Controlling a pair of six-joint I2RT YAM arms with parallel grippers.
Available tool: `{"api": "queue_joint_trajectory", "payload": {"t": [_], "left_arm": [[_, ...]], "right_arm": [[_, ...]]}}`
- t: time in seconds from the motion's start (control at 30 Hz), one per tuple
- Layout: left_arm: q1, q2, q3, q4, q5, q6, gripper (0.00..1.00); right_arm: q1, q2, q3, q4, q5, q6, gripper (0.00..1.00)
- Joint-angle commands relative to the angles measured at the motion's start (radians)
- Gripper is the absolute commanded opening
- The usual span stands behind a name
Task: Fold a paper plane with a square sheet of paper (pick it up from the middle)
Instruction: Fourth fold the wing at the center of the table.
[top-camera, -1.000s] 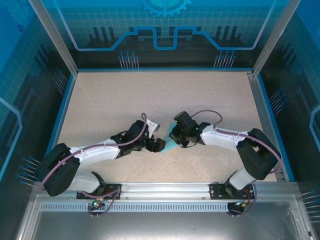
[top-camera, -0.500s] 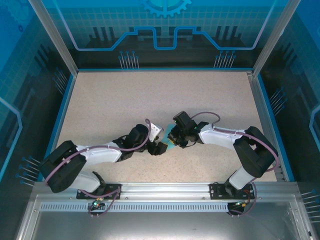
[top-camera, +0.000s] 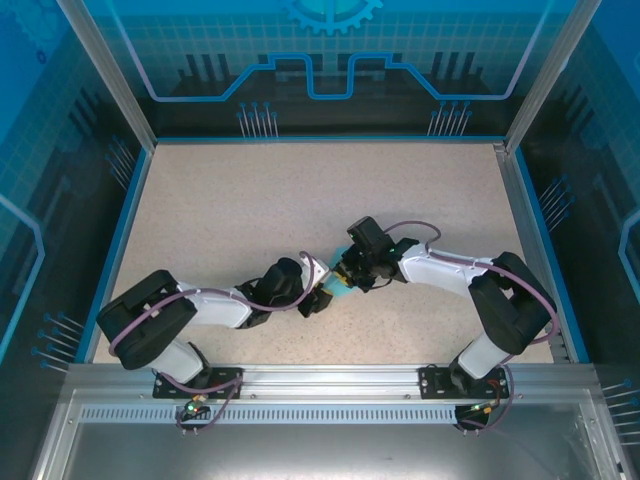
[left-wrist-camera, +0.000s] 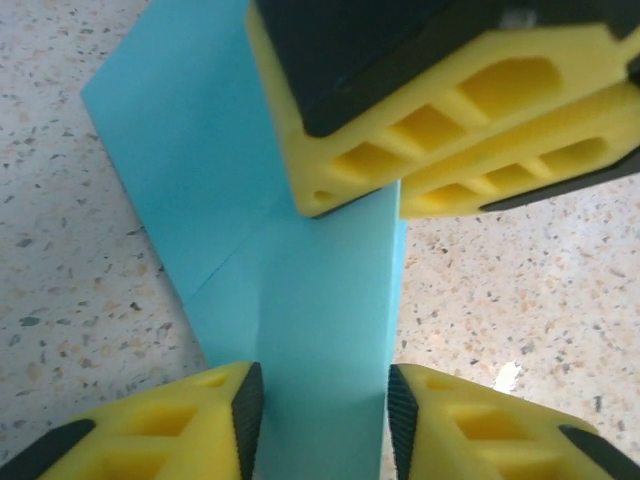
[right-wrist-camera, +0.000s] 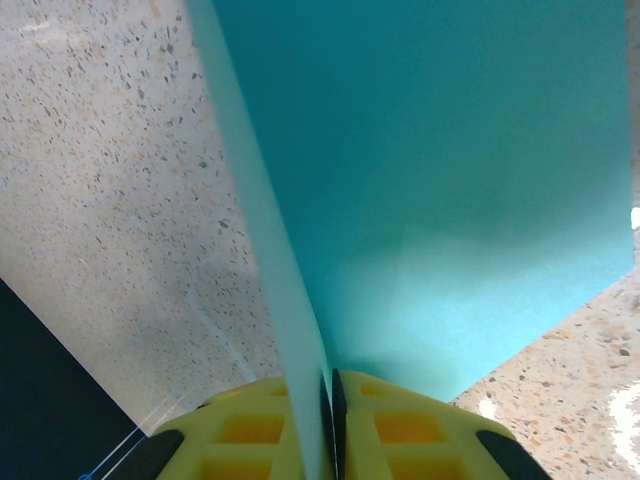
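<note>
The square sheet of paper (top-camera: 346, 289) is light blue and folded, with a diagonal crease showing (left-wrist-camera: 300, 290). It sits mid-table between the two grippers. My right gripper (right-wrist-camera: 330, 385) is shut on a fold of it, and the paper (right-wrist-camera: 430, 150) rises edge-on from between the pads. In the left wrist view the right gripper's yellow fingers (left-wrist-camera: 420, 110) clamp the far end of the strip. My left gripper (left-wrist-camera: 320, 405) straddles the near end. Its pads stand apart at the strip's two edges, with the paper's flat face between them. From above, the left gripper (top-camera: 322, 298) nearly meets the right gripper (top-camera: 351, 279).
The speckled tabletop (top-camera: 250, 200) is bounded by a blue rim (top-camera: 130, 220) and transparent walls on the left, back and right. Both arm bases sit on the metal rail (top-camera: 330, 380) at the near edge.
My left arm has reached right towards the right gripper, and its jaws have narrowed around the paper strip. The right gripper has stayed nearly in place, holding the paper.
</note>
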Motion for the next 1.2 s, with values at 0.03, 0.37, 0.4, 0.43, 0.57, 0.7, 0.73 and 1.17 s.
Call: {"api": "queue_joint_trajectory", "payload": {"t": [0.03, 0.37, 0.4, 0.43, 0.57, 0.7, 0.73, 1.17], "left_arm": [[-0.008, -0.002, -0.022, 0.069, -0.034, 0.023, 0.32], [-0.009, 0.003, -0.022, 0.063, -0.011, 0.044, 0.16], [-0.008, 0.003, -0.021, 0.062, -0.008, 0.045, 0.16], [-0.008, 0.005, -0.022, 0.061, -0.003, 0.045, 0.16], [-0.008, 0.012, -0.015, 0.058, 0.019, 0.041, 0.2], [-0.008, 0.027, 0.0, 0.065, 0.046, 0.026, 0.25], [-0.008, 0.032, 0.002, 0.072, 0.051, 0.02, 0.25], [-0.008, 0.069, -0.009, 0.121, 0.057, -0.121, 0.13]], "right_arm": [[-0.018, -0.004, 0.006, -0.032, -0.029, 0.019, 0.15], [-0.045, -0.014, 0.005, -0.043, -0.052, -0.005, 0.2], [-0.049, -0.014, 0.005, -0.044, -0.055, -0.007, 0.2], [-0.051, -0.012, 0.004, -0.044, -0.06, -0.008, 0.19], [-0.056, -0.002, 0.003, -0.037, -0.081, -0.011, 0.11], [-0.055, 0.007, 0.01, -0.03, -0.104, -0.013, 0.1], [-0.054, 0.009, 0.012, -0.03, -0.107, -0.014, 0.1], [-0.082, -0.022, 0.014, -0.048, -0.101, -0.163, 0.43]]}}
